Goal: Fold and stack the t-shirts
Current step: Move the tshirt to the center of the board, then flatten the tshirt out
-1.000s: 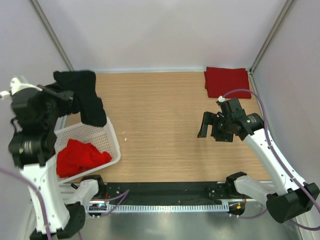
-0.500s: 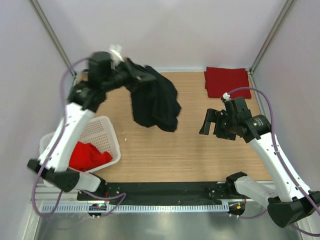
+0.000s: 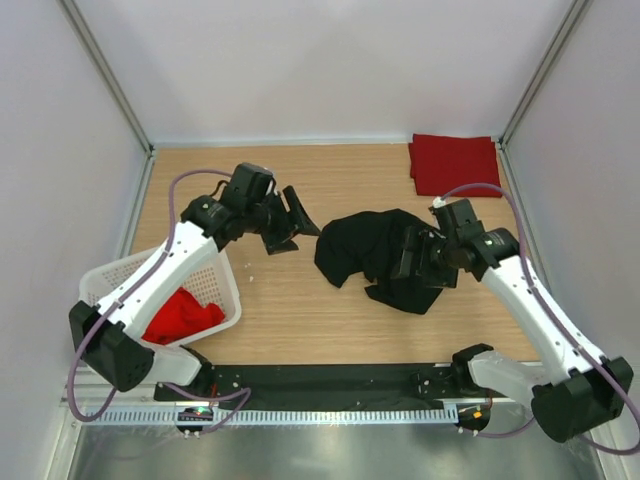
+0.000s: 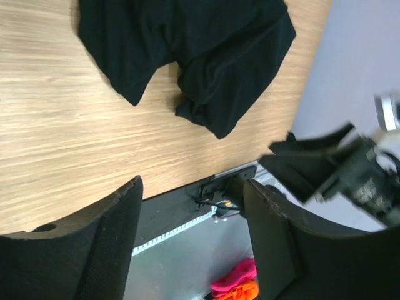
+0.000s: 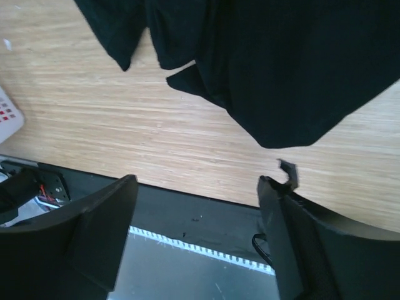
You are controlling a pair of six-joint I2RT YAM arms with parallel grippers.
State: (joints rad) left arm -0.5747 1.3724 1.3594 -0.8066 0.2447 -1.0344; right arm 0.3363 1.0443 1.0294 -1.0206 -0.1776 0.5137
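Loosely crumpled black t-shirt [image 3: 358, 245], beside left gripper [image 3: 292, 226], beneath right gripper [image 3: 418, 262], both spread wide, empty

On my left a white lattice basket [image 3: 218, 275] stands on the wooden table [image 3: 300, 310], near its front left corner. A black strip [image 3: 340, 378] runs along the table's near edge.

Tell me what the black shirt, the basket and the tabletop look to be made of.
Black shirt: soft matte fabric, likely cotton knit; it lies crumpled in limp folds.
Basket: white plastic, with a moulded lattice wall.
Tabletop: wood or wood-look laminate, smooth, with straight grain lines.
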